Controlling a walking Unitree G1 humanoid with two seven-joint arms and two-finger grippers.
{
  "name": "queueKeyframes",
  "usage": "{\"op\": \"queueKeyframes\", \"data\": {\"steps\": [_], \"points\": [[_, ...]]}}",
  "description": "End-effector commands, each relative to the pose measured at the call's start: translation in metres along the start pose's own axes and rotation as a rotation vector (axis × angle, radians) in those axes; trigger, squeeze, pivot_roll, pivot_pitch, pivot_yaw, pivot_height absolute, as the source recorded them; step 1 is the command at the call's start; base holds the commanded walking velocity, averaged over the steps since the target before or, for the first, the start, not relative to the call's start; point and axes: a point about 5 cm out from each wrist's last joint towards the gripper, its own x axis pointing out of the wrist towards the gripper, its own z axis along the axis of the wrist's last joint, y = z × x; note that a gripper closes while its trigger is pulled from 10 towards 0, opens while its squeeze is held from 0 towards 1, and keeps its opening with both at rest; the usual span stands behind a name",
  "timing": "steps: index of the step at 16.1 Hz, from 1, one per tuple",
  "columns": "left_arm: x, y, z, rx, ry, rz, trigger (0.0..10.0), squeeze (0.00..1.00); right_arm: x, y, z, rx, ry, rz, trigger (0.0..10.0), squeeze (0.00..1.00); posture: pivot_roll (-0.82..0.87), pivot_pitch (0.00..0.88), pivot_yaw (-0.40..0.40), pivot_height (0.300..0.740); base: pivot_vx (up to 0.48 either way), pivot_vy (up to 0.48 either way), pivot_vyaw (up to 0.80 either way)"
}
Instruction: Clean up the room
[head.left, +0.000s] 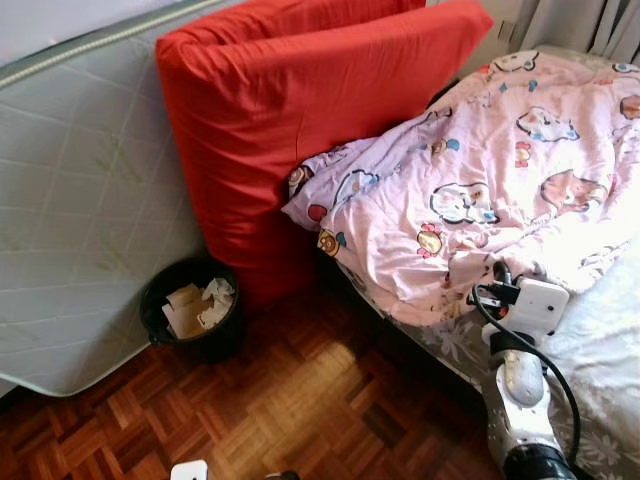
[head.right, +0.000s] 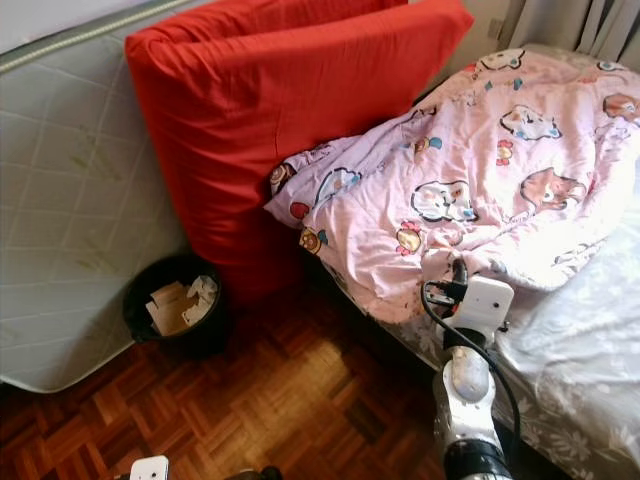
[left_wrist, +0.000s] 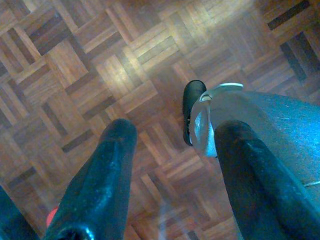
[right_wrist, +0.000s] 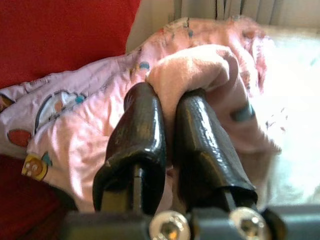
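A crumpled pink cartoon-print blanket (head.left: 480, 170) lies over the bed, its edge hanging off the near side. My right arm (head.left: 520, 385) reaches up to that edge from the lower right. In the right wrist view my right gripper (right_wrist: 170, 100) is shut on a fold of the pink blanket (right_wrist: 195, 65), which bulges out above the two black fingers. My left gripper (left_wrist: 177, 131) hangs low over the parquet floor (left_wrist: 100, 65), open, with nothing between its fingers.
A big red folded mattress (head.left: 290, 110) leans at the head of the bed. A grey quilted mattress (head.left: 80, 200) stands against the wall to the left. A black bin (head.left: 190, 305) holding paper scraps sits on the floor between them. The bed sheet (head.left: 600, 350) is grey and floral.
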Motion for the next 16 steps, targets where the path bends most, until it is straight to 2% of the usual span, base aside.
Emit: {"op": "queueKeyframes", "data": {"steps": [1, 3, 4, 5, 8, 10, 12, 14, 16], "points": [[-0.002, -0.005, -0.010, 0.016, 0.038, -0.027, 10.0, 0.00, 0.007, 0.003, 0.019, -0.018, -0.088, 0.016, 10.0, 0.00, 0.05, 0.153, 0.037, 0.740, 0.000, 0.000, 0.00], [-0.002, -0.005, -0.010, 0.017, 0.038, -0.026, 10.0, 0.00, 0.010, 0.002, 0.030, -0.013, -0.137, -0.003, 10.0, 0.00, 0.06, 0.153, 0.036, 0.740, 0.000, 0.000, 0.00], [-0.002, -0.004, -0.009, 0.021, 0.035, -0.027, 10.0, 0.00, 0.008, 0.000, 0.044, -0.028, -0.194, -0.015, 10.0, 0.00, 0.05, 0.154, 0.035, 0.740, 0.000, 0.000, 0.00], [-0.002, -0.004, -0.009, 0.023, 0.035, -0.028, 10.0, 0.00, 0.005, 0.000, 0.048, -0.030, -0.204, -0.021, 10.0, 0.00, 0.05, 0.154, 0.034, 0.740, 0.000, 0.000, 0.00], [-0.002, -0.004, -0.008, 0.031, 0.035, -0.032, 10.0, 0.00, -0.017, -0.004, 0.040, -0.027, -0.154, -0.020, 10.0, 0.00, 0.05, 0.152, 0.032, 0.740, 0.000, 0.000, 0.00], [-0.002, -0.004, -0.008, 0.034, 0.035, -0.036, 10.0, 0.00, -0.035, -0.013, 0.012, -0.016, -0.005, -0.044, 10.0, 0.00, 0.04, 0.149, 0.029, 0.740, 0.000, 0.000, 0.00], [-0.002, -0.004, -0.007, 0.037, 0.034, -0.038, 10.0, 0.00, -0.047, -0.019, -0.004, -0.014, 0.095, -0.060, 10.0, 0.00, 0.04, 0.147, 0.027, 0.740, 0.000, 0.000, 0.00], [-0.002, -0.003, -0.007, 0.041, 0.034, -0.041, 10.0, 0.00, -0.065, -0.030, -0.033, -0.081, 0.224, -0.082, 10.0, 0.00, 0.05, 0.144, 0.022, 0.740, 0.000, 0.000, 0.00], [-0.002, -0.002, -0.007, 0.044, 0.034, -0.042, 10.0, 0.00, -0.078, -0.033, -0.054, -0.042, 0.364, -0.072, 10.0, 0.00, 0.04, 0.143, 0.020, 0.740, 0.000, 0.000, 0.00]]}}
